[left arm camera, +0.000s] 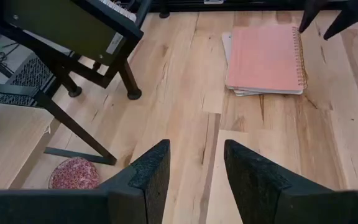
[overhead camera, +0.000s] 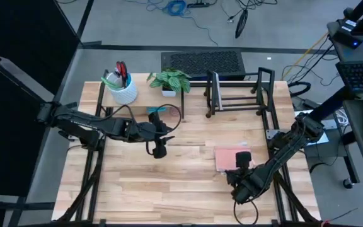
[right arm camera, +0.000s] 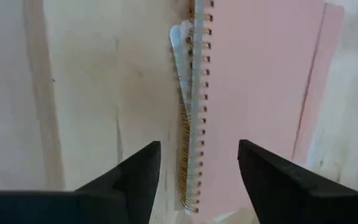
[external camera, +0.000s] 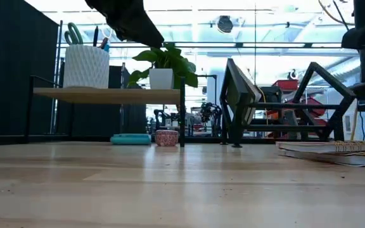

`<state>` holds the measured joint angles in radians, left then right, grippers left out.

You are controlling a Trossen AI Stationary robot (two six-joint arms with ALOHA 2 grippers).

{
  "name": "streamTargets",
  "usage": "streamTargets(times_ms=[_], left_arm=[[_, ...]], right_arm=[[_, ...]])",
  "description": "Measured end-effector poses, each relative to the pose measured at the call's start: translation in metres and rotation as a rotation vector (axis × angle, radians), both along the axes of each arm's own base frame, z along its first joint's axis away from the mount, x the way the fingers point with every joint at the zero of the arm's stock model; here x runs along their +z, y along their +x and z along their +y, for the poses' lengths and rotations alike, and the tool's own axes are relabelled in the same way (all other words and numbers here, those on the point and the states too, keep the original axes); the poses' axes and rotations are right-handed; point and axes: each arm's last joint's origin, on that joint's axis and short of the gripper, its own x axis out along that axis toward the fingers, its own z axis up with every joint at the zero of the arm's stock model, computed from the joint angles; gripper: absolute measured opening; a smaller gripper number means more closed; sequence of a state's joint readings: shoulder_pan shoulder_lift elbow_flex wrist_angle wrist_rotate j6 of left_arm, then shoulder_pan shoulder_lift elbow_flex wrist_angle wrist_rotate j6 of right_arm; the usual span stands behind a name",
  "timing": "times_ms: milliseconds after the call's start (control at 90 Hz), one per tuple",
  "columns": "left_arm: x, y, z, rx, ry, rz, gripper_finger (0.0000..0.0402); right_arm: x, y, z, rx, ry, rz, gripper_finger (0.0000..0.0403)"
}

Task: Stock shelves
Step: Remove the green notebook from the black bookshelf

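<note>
right pincer (right arm camera: pixel 197 163) open | over notebook (right arm camera: pixel 253 93) spiral edge | rack (overhead camera: pixel 238 94) well apart

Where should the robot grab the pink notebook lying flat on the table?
Probably by its wire-bound edge, coming straight down. The notebook lies flat on the table, so only its edges give the fingers something to pinch. The right gripper, open, already hangs right over the spiral, one finger on each side. The second notebook underneath may come along too.
</note>
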<state>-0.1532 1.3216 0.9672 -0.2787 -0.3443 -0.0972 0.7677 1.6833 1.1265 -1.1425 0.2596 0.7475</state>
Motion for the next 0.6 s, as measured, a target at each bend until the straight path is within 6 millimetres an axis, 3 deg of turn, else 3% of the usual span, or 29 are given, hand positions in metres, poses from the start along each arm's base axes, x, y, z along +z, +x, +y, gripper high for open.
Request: streamTargets(times_ms=[600], left_arm=[[0.0000, 0.0000, 0.0000, 0.000, 0.000, 0.000, 0.0140]], right_arm=[[-0.0005, 0.0053, 0.0036, 0.030, 0.033, -0.048, 0.0198]])
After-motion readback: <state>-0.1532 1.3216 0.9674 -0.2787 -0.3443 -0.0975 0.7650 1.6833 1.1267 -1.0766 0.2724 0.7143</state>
